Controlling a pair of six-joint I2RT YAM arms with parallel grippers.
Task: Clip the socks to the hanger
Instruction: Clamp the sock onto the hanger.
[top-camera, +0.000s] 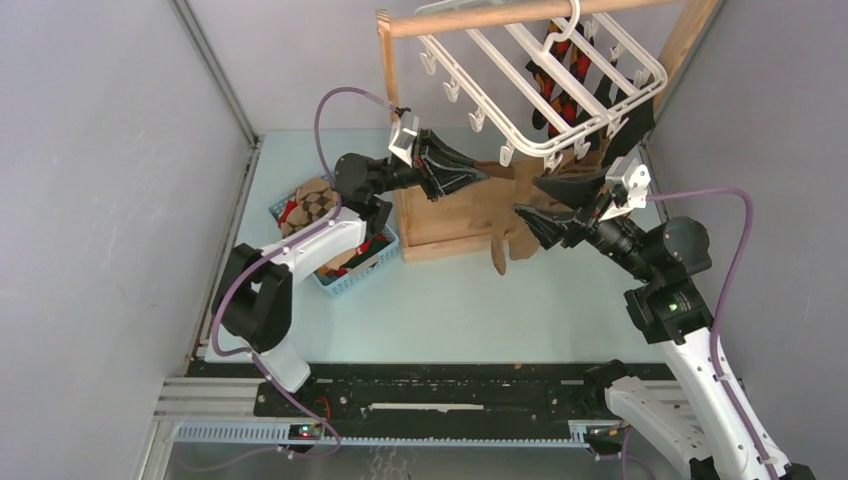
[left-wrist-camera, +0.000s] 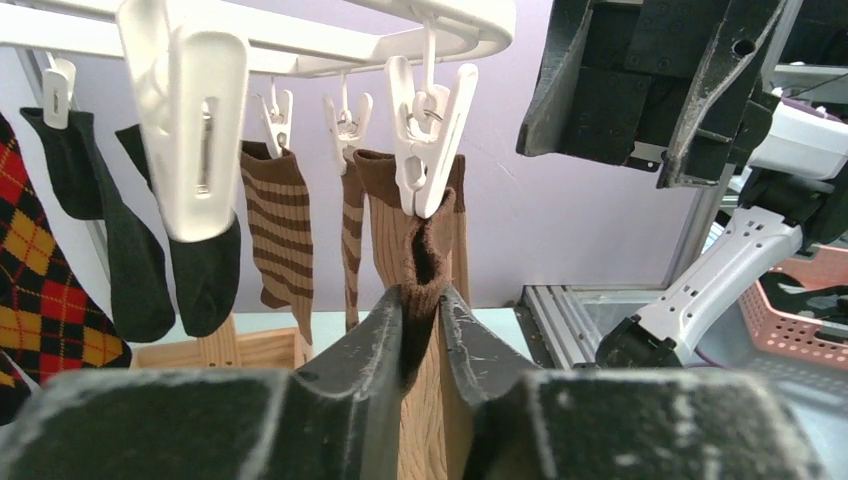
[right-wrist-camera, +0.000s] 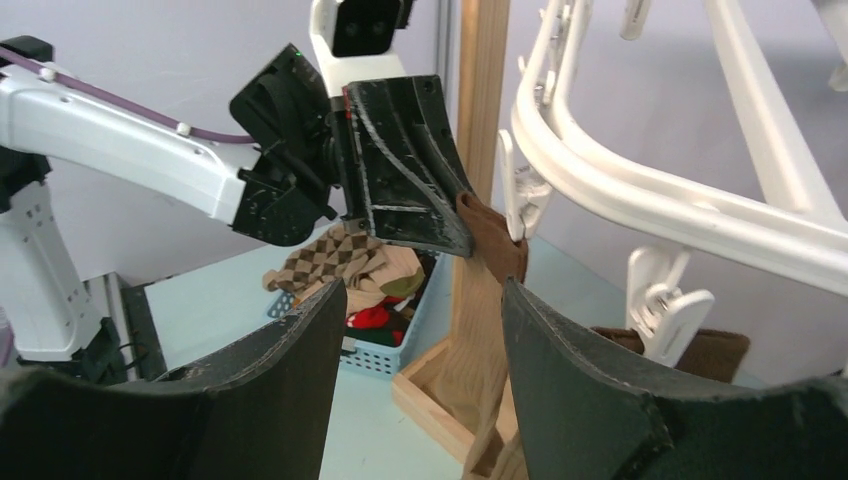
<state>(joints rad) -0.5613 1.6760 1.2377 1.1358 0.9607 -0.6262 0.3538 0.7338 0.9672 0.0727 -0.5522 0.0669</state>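
The tan sock (left-wrist-camera: 420, 255) hangs by its dark brown cuff at a white clip (left-wrist-camera: 430, 140). That clip is on the edge of the hanger (left-wrist-camera: 300, 50) that faces the left arm, close to the frame's near corner. Your left gripper (left-wrist-camera: 420, 305) is clenched on the cuff just under the clip, with fabric bunched between its two fingers (left-wrist-camera: 385, 340). You cannot tell from these views whether the clip already bites the cuff, which reaches up behind it.

As I judge it, the step in hand is to seat the cuff. Hold the fold high and steady in the clip's mouth. Don't pull downward, because the frame hangs from a hook (top-camera: 568, 22) and is likely to swing. Your right gripper (right-wrist-camera: 425, 300) stands released, holding nothing, near the clip on its far side. Use it to squeeze the clip's upper arms, then let them shut on a double layer of cuff before the left lets go.

The sock is ribbed, soft and limp, plain tan below the darker band. It drapes down beside the wooden stand (top-camera: 440, 215). Farther along the hanger hang two brown striped socks (left-wrist-camera: 280, 230), black ones (left-wrist-camera: 130, 250) and a red argyle (left-wrist-camera: 40, 270). More socks wait in the blue basket (top-camera: 350, 275), toward the desk's left edge.
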